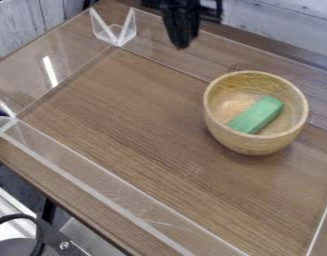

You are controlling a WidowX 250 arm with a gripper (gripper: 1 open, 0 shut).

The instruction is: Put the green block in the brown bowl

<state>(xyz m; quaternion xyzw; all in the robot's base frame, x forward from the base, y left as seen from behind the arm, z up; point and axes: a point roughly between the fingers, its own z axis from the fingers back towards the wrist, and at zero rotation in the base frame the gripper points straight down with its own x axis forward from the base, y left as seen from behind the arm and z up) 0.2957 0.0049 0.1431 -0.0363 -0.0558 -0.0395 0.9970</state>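
The green block [257,114] lies tilted inside the brown bowl [254,143], which stands on the wooden table at the right. My gripper [183,42] hangs at the top of the camera view, behind and to the left of the bowl and well apart from it. It points down, and its dark fingers are pressed together with nothing between them. Its upper part is cut off by the frame's top edge.
Clear acrylic walls [46,95] run around the wooden tabletop [126,130]. A clear angled bracket [112,28] stands at the back left corner, to the left of the gripper. The table's front edge runs along the lower left.
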